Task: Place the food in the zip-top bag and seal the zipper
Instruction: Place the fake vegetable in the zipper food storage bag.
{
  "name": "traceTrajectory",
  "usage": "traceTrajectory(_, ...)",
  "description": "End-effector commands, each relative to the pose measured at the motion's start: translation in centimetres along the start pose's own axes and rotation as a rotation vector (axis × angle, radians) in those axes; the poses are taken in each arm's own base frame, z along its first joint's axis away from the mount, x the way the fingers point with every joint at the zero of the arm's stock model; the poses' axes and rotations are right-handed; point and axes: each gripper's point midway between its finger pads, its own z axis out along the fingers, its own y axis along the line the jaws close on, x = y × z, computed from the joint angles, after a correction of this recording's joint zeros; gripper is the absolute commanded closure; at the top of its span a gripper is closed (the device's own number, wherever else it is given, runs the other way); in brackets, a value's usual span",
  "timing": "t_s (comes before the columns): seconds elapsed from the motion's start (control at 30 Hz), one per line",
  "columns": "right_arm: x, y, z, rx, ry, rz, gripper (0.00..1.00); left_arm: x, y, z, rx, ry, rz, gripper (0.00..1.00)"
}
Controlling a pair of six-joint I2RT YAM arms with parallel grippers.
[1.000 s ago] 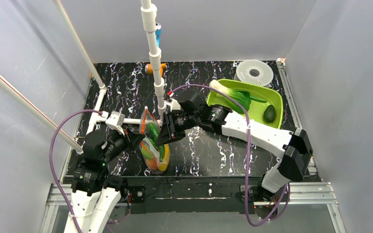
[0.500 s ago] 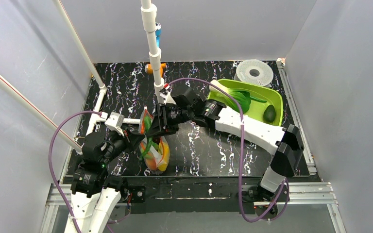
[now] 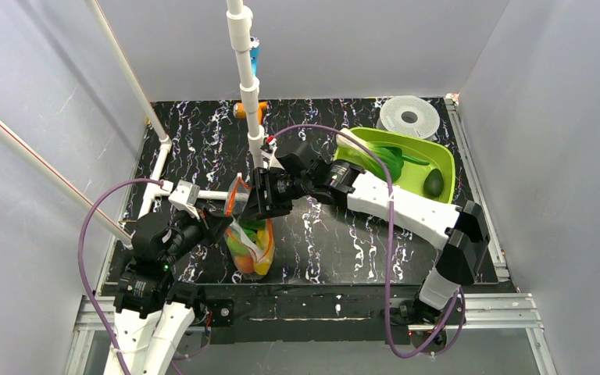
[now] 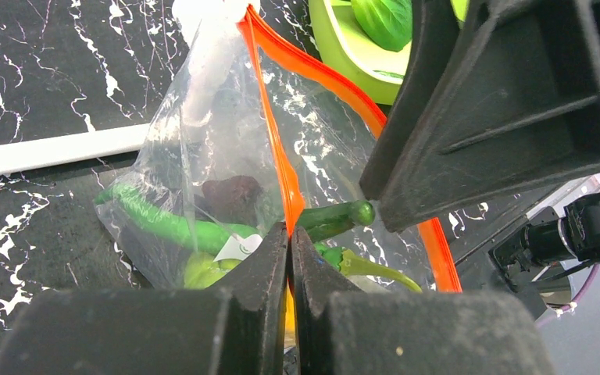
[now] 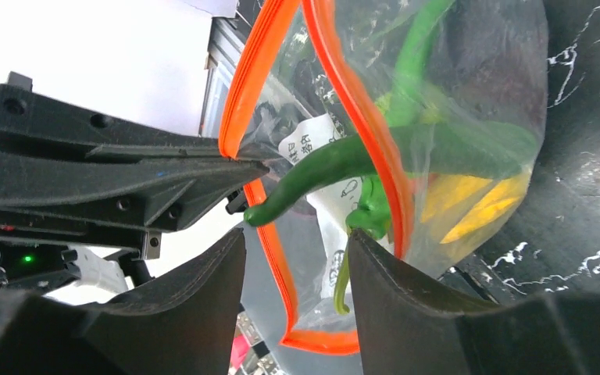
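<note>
Left tool [image 4: 289, 234]: pressed together on the zipper [image 4: 277, 141], pinching one lip. We judge this grip keeps the mouth raised and open for loading.
Right tool [image 5: 297, 258]: spread at the mouth, with a pod [image 5: 320, 168] lying loose between the jaws. We see no grip on it and judge it is being let go into the bag.
Bag [image 3: 250, 242]: upright on the table [image 3: 320, 242] between the two tools, close to the left arm, mouth gaping.
Pod position: one end shows at the open mouth; the rest lies within the plastic.
Tray [image 3: 449, 176]: well apart to the right and carrying the avocado [image 3: 433, 183]. We judge loading unfinished and sealing not yet due.
Left wrist view: shows the plum [image 4: 230, 195] inside and the pinch itself.
Right wrist view: shows the yellow piece [image 5: 469, 207] low in the bag.
Top view alone: shows the avocado outstanding. The pinch is too small to confirm there.
</note>
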Motion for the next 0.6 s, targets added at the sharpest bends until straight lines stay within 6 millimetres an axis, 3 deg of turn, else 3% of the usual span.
traceTrajectory(0.0,-1.6,3.2,-4.7,-0.036,-0.123,-0.153,0.41,0.2,0.3,0.1,-0.008,0.002,0.001,1.0)
traceTrajectory(0.3,-3.3,1.5,-10.9,0.126,-0.311,-0.335,0.34,0.2,0.3,0.2,-0.008,0.006,-0.003,1.0)
traceTrajectory(0.4,-4.5,-1.2,-13.2,0.265,-0.42,-0.343,0.33,0.2,0.3,0.2,-0.008,0.007,-0.003,1.0)
traceTrajectory(0.57,-6.5,-8.3,-17.9,0.537,-0.593,-0.249,0.22,0.2,0.3,0.3,-0.006,0.009,-0.004,1.0)
